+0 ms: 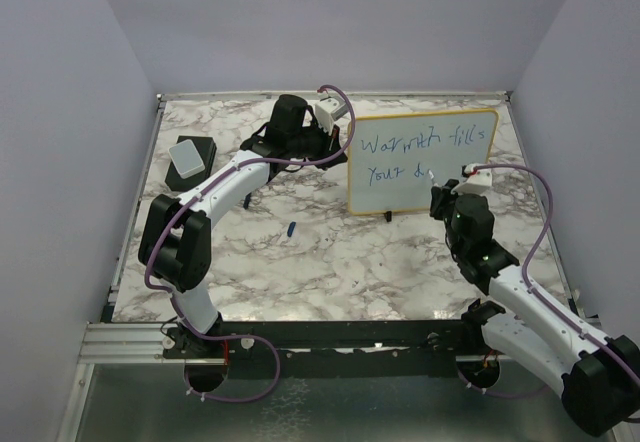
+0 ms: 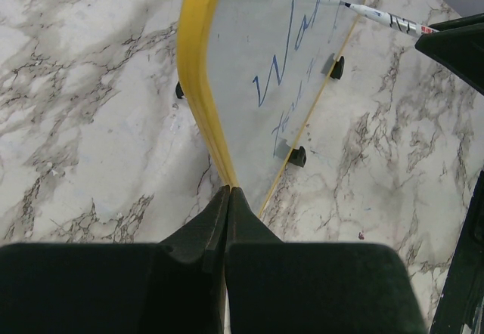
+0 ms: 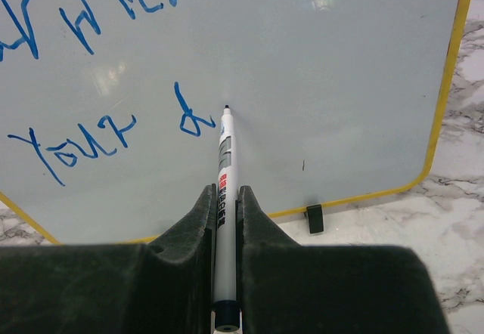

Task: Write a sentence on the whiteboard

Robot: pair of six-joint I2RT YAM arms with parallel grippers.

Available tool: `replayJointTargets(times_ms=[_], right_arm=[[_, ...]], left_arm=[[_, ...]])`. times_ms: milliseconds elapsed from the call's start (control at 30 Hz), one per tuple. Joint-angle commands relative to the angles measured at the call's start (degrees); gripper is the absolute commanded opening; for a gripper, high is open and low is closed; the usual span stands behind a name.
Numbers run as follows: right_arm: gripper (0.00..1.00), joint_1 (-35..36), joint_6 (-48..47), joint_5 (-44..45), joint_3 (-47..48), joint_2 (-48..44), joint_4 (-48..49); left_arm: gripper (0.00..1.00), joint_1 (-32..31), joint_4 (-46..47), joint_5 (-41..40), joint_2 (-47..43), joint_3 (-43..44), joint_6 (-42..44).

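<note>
The whiteboard (image 1: 455,190) stands upright on the table at back centre, yellow-framed. The sentence (image 1: 400,146) in blue reads about "Warmth fills" with "your d" below. My left gripper (image 1: 335,144) is shut on the board's left yellow frame (image 2: 203,85), its jaws pinching the edge (image 2: 228,192). My right gripper (image 1: 443,199) is shut on a white marker (image 3: 224,164), seen between the jaws in the right wrist view (image 3: 225,198). The marker tip touches the board (image 3: 340,85) just right of the "d" (image 3: 189,115). The marker also shows in the left wrist view (image 2: 386,18).
A grey-topped black eraser block (image 1: 190,157) lies at the back left. A small blue marker cap (image 1: 291,228) lies on the marble table in front of the board. The board's black feet (image 3: 314,218) rest on the table. Side walls enclose the table.
</note>
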Motion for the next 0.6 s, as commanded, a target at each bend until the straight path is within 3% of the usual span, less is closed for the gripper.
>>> replayJointTargets(times_ms=[0,567], right_arm=[[0.01,-0.3,-1.4,0.9,1.8,0.9,2.4],[0.01,-0.2,-1.7,-3.8,1.3,1.6,1.5]], left_arm=[[0.0,-0.2,0.4,1.3,-2.3,1.0,0.6],[0.0,-0.2,0.4,1.4,-2.2,1.0,0.6]])
